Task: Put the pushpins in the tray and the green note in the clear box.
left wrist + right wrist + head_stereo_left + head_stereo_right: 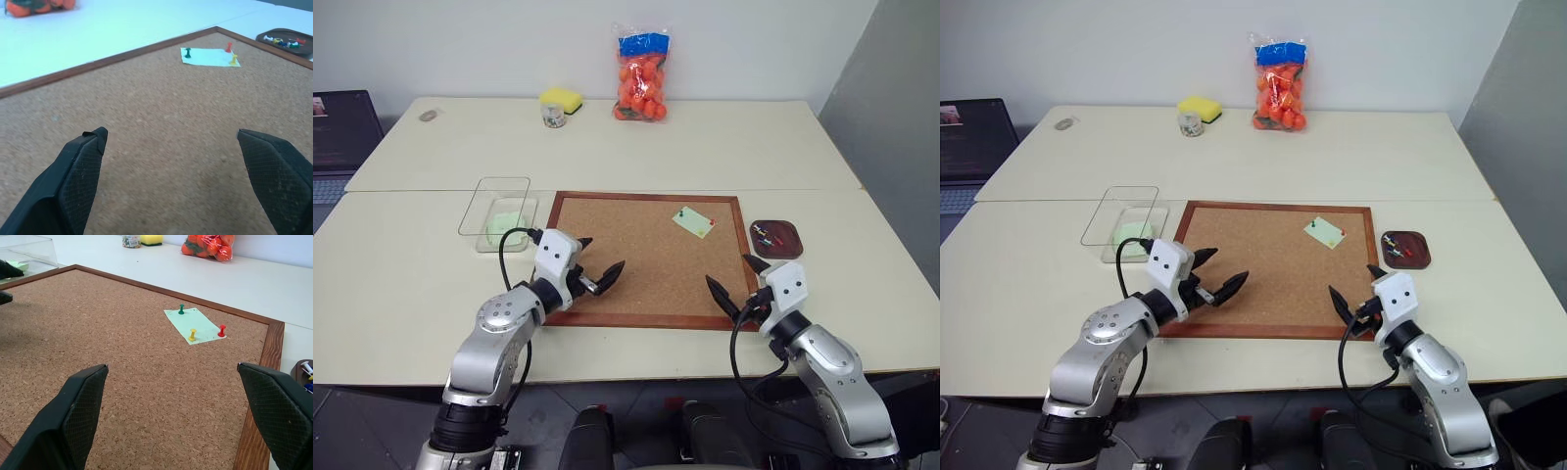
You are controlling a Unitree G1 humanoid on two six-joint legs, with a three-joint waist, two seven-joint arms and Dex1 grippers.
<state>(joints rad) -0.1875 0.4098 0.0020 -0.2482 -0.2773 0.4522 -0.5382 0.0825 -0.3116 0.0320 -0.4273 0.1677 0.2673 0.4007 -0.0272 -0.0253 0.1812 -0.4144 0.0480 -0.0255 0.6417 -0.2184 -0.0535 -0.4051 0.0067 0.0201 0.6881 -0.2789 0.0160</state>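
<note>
A pale green note (693, 221) lies on the corkboard (636, 284) near its far right corner. Three pushpins hold it: green (181, 309), yellow (192, 335) and red (222, 330). The dark tray (793, 238), right of the board, has several pushpins in it. The clear box (495, 196) stands left of the board with another green slip (506, 225) inside. My left gripper (603, 255) hovers open over the board's near left part. My right gripper (728, 271) is open over the near right corner. Both are empty.
At the back of the table stand a bag of orange balls (642, 73), a yellow sponge (562, 98) and a small jar (553, 116). A laptop (337, 137) sits off the far left. A seam crosses the table behind the board.
</note>
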